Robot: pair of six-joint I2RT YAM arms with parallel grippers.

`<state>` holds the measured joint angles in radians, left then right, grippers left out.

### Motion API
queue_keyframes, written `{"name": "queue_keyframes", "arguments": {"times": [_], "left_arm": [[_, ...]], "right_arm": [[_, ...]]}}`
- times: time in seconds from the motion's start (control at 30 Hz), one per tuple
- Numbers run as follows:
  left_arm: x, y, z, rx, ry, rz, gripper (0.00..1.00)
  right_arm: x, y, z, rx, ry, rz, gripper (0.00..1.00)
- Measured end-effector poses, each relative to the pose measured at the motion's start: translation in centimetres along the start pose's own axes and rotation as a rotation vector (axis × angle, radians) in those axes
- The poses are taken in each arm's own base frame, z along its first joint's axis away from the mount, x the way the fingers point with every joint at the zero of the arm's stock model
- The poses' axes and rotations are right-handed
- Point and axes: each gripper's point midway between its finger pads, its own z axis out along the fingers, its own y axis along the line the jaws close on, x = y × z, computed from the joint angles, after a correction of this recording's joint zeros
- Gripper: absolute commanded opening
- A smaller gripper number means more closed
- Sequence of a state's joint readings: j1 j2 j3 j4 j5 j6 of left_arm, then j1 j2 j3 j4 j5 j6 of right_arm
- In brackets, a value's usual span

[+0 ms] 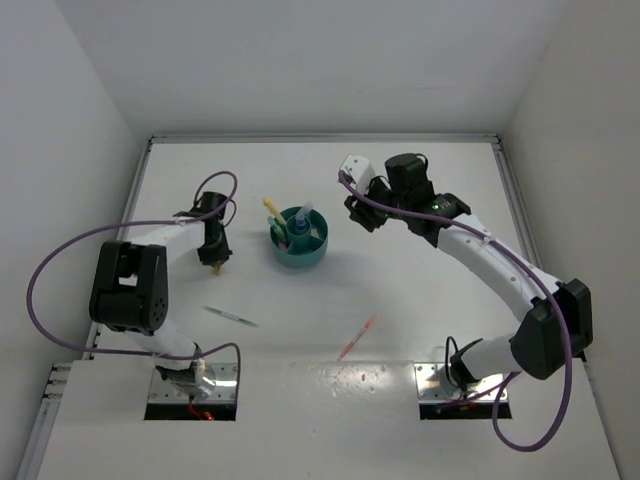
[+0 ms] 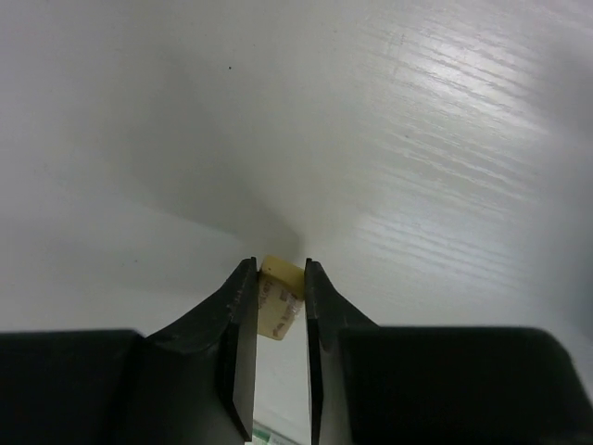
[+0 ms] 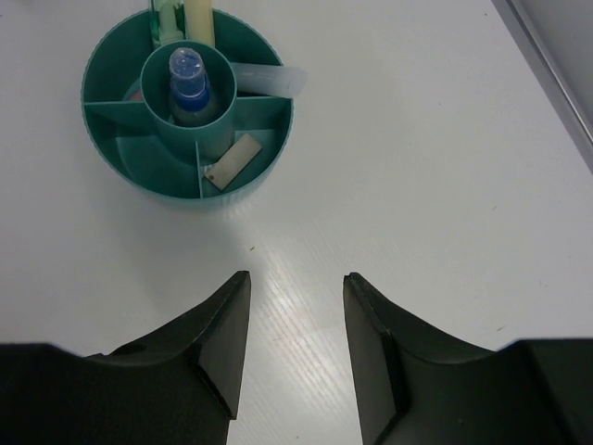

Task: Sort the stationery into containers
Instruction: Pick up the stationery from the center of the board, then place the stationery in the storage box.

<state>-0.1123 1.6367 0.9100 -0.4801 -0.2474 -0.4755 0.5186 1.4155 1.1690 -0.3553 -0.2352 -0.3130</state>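
While left gripper (image 2: 280, 271) pinches tan block (image 2: 278, 311) at its very tips, right gripper (image 3: 296, 280) gaping, block may slip before teal tub (image 1: 300, 259).

White table (image 1: 400, 300); matte, and close up in the left wrist view it shows faint streaked grain, glare and one dark speck (image 2: 230, 67). White walls on three sides: left wall (image 1: 60, 150); back wall (image 1: 320, 60); right wall (image 1: 590, 120). Grey far rail (image 1: 320, 139) runs along the table's far edge and also cuts the top right corner of the right wrist view; side rail runs down the right edge. At the near edge, white panel (image 1: 320, 420) has two cutouts; left plate (image 1: 225, 378) and right plate (image 1: 430, 378) are metal, one in each.
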Motion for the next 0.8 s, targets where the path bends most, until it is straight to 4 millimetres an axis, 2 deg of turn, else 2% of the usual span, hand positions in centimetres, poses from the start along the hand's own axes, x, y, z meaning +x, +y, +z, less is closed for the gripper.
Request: {"name": "queue_keyframes", "arguments": {"times": [0.07, 0.13, 0.23, 0.27, 0.33, 0.37, 0.4, 0.43, 0.47, 0.53, 0.63, 0.67, 0.8], "left_arm": [[-0.5, -0.1, -1.0, 0.016, -0.023, -0.006, 0.02], [-1.5, -0.4, -3.0, 0.059, -0.077, -0.024, 0.01], [-3.7, -1.9, -7.4, 0.183, -0.193, -0.054, 0.01], [-4.4, -2.7, -9.1, 0.240, -0.230, -0.059, 0.01], [-5.8, -5.3, -13.4, 0.405, -0.329, -0.049, 0.01], [-6.3, -6.8, -15.6, 0.499, -0.378, -0.030, 0.01], [-6.7, -8.7, -18.3, 0.616, -0.431, -0.004, 0.01], [-6.8, -10.2, -20.4, 0.711, -0.473, 0.019, 0.00], [-6.8, -11.9, -22.7, 0.815, -0.520, 0.047, 0.00], [-6.1, -14.7, -25.9, 0.975, -0.571, 0.103, 0.00], [-4.9, -18.6, -28.1, 1.125, -0.580, 0.187, 0.00], [-4.4, -20.5, -28.1, 1.161, -0.563, 0.220, 0.00], [-3.6, -24.8, -26.3, 1.173, -0.490, 0.292, 0.01]], "right_arm": [[0.1, 0.1, -0.1, 0.002, -0.003, -0.001, 0.45], [0.2, 0.1, -0.1, 0.003, -0.004, -0.001, 0.45], [0.5, 0.1, -0.1, 0.007, 0.003, 0.001, 0.46], [0.6, 0.0, -0.1, 0.014, 0.006, 0.000, 0.64], [0.9, -0.4, -0.1, 0.038, 0.016, 0.002, 0.91], [1.1, -0.6, 0.0, 0.054, 0.020, 0.004, 0.93], [1.4, -1.0, 0.0, 0.079, 0.030, -0.003, 0.86], [1.8, -1.2, 0.0, 0.092, 0.039, -0.008, 0.52], [2.2, -1.5, 0.0, 0.111, 0.052, -0.017, 0.01], [2.9, -2.3, -0.2, 0.154, 0.072, -0.020, 0.00], [3.8, -3.5, -0.9, 0.243, 0.077, -0.025, 0.00], [4.2, -3.8, -1.4, 0.272, 0.075, -0.027, 0.00], [4.8, -4.7, -3.1, 0.353, 0.062, -0.032, 0.00]]}}
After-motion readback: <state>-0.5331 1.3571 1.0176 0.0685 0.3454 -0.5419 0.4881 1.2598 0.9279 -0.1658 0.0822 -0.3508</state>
